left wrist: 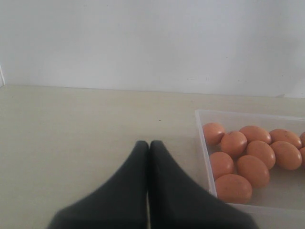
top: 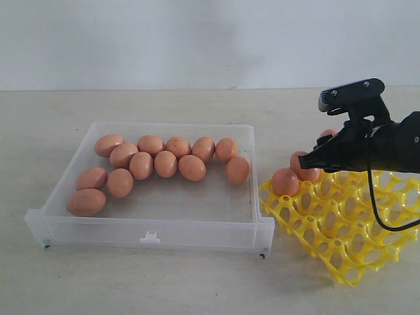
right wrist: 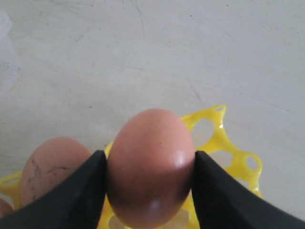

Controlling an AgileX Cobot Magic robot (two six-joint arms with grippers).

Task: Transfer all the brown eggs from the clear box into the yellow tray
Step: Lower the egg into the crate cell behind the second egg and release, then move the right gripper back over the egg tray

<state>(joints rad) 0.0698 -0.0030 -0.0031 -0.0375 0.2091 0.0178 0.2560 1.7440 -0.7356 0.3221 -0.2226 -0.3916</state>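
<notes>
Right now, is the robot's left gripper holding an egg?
No, the left gripper is shut tight on nothing, and the brown eggs lie apart from it in the clear box.

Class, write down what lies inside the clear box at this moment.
Thirteen brown eggs lie in the clear box, clustered along its far and left sides. The see-through walls cover nothing.

Box (top: pixel 197 231) left on table (top: pixel 131 289), eggs (top: pixel 165 164) inside along its far and left sides. Tray (top: pixel 341 252) just right of it, egg (top: pixel 285 182) on its far-left corner.
</notes>
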